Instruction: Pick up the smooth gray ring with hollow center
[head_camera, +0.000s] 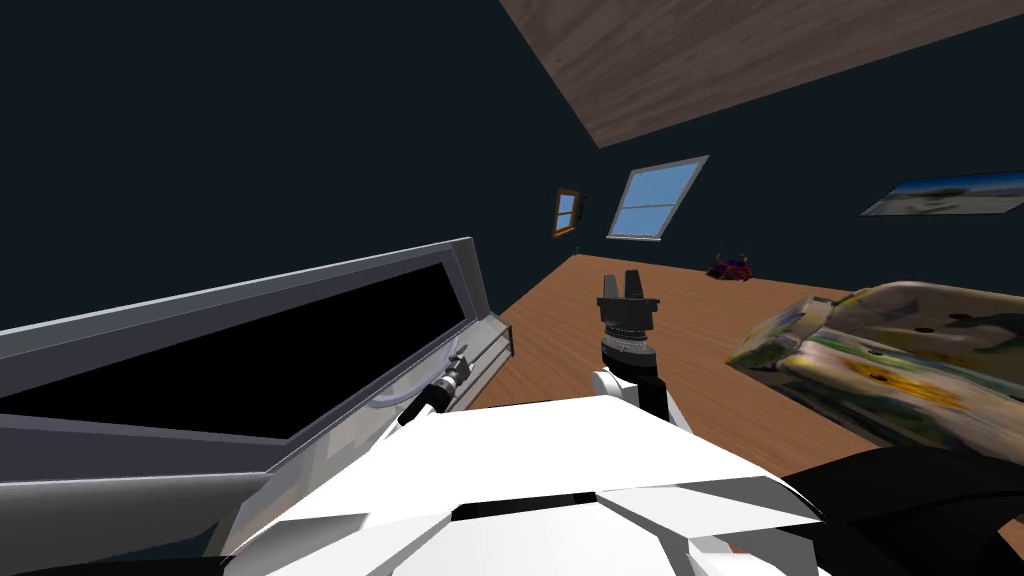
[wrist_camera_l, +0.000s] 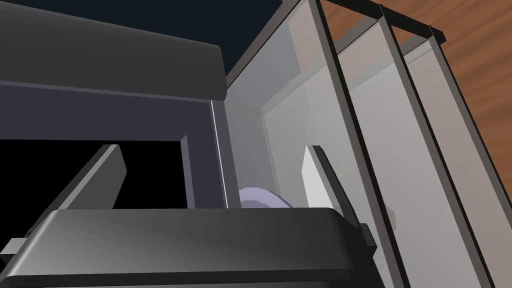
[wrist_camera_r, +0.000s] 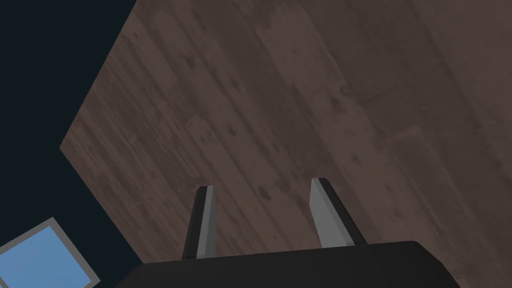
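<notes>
Head view
- left gripper (head_camera: 455, 372): one, small and dark, at the far end of the grey cabinet (head_camera: 250, 300); finger gap too small to read here.
- cabinet front: one long opening, a black area (head_camera: 230, 350) inside.
- right gripper (head_camera: 620, 277): one, raised upright over the wooden floor (head_camera: 690, 330), well apart from the cabinet; two fingertips stand apart with nothing between them.
- patterned bed (head_camera: 880, 350): one, well off to the outer side of the right fingers.

Left wrist view
- left gripper (wrist_camera_l: 214, 165): two fingers (wrist_camera_l: 95, 180), spread wide, gripping nothing.
- ring (wrist_camera_l: 260, 197): one pale grey rounded piece between the two fingers, down at their roots. It sits closer to the light-faced finger than to the dark one and is partly hidden by the gripper body. Contact with either finger: cannot tell.
- cabinet frame (wrist_camera_l: 200, 125): grey, rising between the fingers behind the ring.
- clear panes (wrist_camera_l: 400, 165): beyond the light-faced finger, edged by three dark bars side by side.

Right wrist view
- right gripper (wrist_camera_r: 262, 185): two fingers (wrist_camera_r: 205, 220), moderately parted, nothing held.
</notes>
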